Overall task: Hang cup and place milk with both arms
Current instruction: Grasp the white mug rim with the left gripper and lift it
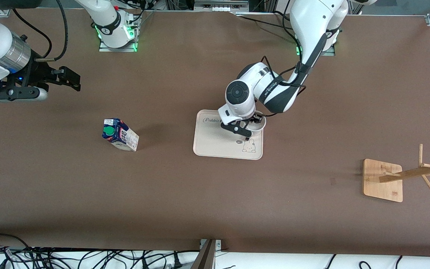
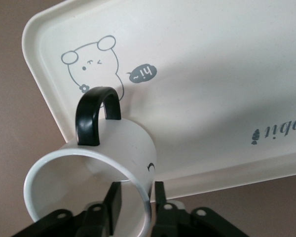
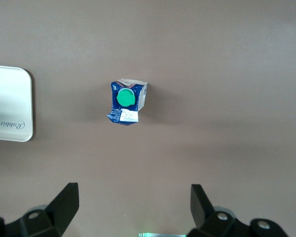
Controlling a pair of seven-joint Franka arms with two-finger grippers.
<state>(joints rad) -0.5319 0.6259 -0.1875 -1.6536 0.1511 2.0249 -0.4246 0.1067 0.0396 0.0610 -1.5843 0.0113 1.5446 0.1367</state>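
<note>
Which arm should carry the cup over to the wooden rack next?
Left. The left hand is closing on the rim of the cup on the tray, and the wooden rack stands toward the left arm's end of the table. The right hand hangs open above the milk.

One cup [image 1: 256, 125], one milk [image 1: 120, 134], one tray [image 1: 215, 144], one wooden rack [image 1: 385, 180], two arms [image 1: 274, 89].

High front camera faces both arms; wrist cameras share its tray [image 1: 215, 144].
</note>
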